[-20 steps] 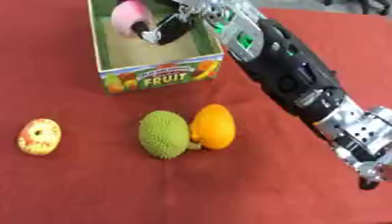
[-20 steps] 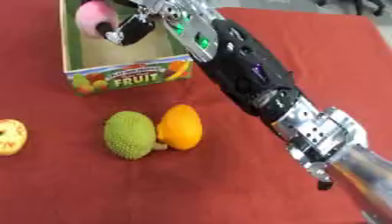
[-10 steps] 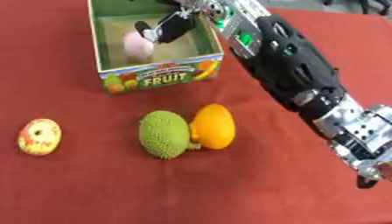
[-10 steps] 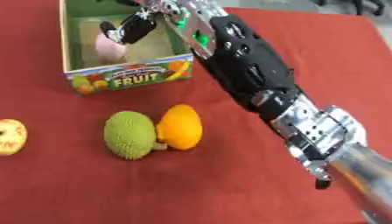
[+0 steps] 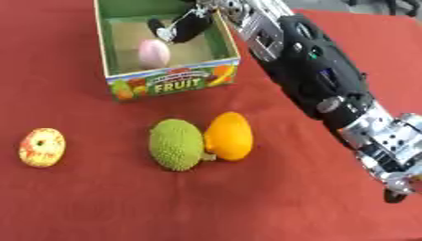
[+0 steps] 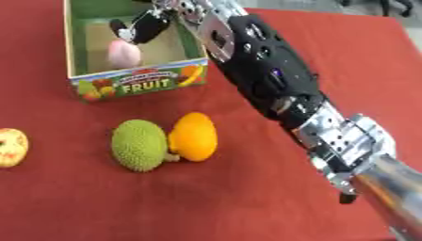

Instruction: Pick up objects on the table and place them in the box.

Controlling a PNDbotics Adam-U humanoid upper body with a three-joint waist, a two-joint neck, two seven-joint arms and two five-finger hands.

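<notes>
Left eye view shows, starting at the near left of the red worktop (image 5: 99,207), a round yellow-and-red fruit (image 5: 41,147) lying by itself, well apart from everything else. Next along, near the middle, a bumpy green fruit (image 5: 175,143) lies touching an orange fruit (image 5: 228,136) on its right. Beyond those two, at the far side, stands the box (image 5: 173,83), open-topped with green walls and the word FRUIT on its near face, and a pink fruit (image 5: 153,53) rests on its floor toward the left. Over the right part of the box hangs the right hand (image 5: 188,27), reaching in from the big black arm that crosses the right side of the scene; its fingers look relaxed and spread, holding nothing, and the pink fruit lies just beside and below the fingertips, apart from them as far as I can tell. The left hand appears in neither view. My reading is that one drop into the box is finished and three fruits are left on the worktop. The next move calls for lifting the hand clear of the box walls and bringing it nearward, probably to the orange fruit, which is closest to the arm; since it leans against the green one, the fingers must close around it without rolling its neighbour away.
</notes>
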